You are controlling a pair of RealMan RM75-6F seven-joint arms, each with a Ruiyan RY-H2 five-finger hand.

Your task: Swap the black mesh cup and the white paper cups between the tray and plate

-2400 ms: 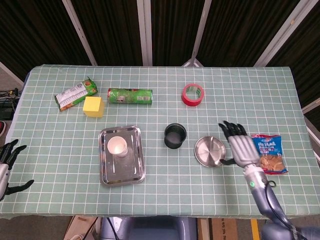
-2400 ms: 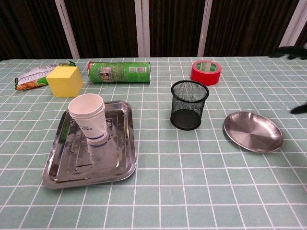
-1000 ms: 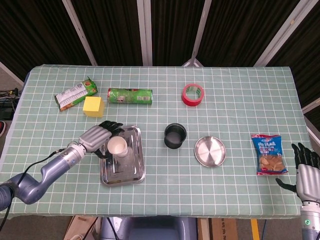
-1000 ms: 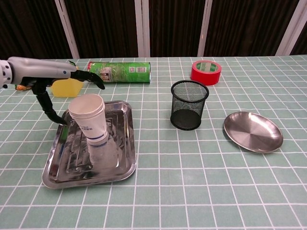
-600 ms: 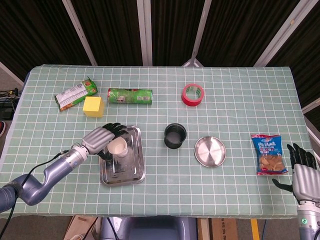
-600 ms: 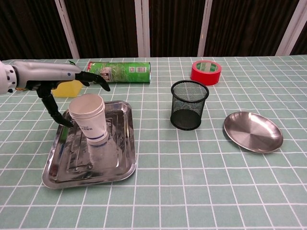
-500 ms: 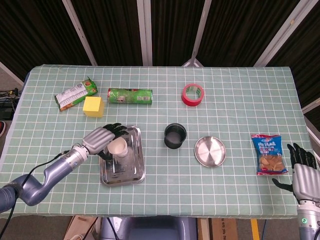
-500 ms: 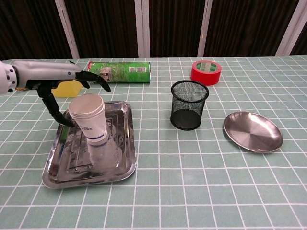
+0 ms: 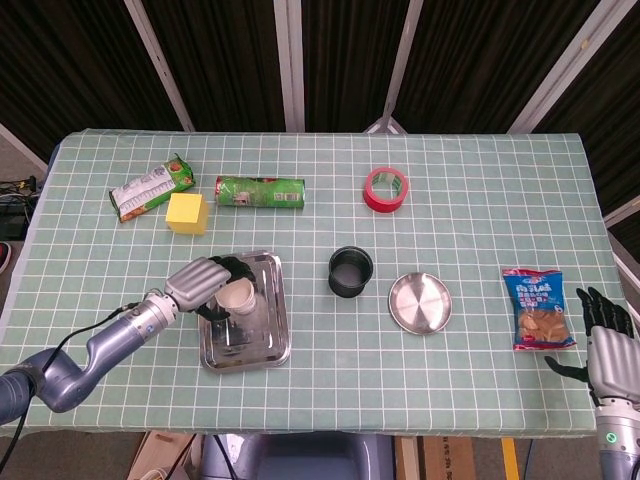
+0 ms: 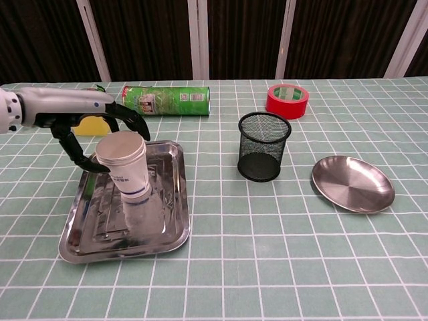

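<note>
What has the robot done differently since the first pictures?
The left hand came in from the table's edge to the white paper cups and curled its fingers around them. The right hand drew back from the plate. Cups, black mesh cup and tray stayed put.

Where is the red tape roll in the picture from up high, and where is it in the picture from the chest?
Head view: the red tape roll lies right of centre, near the table's far edge.
Chest view: the red tape roll is at upper right, behind the black mesh cup.
Shared landmark: the black mesh cup stands nearer the robot than the roll and slightly left of it in both.
</note>
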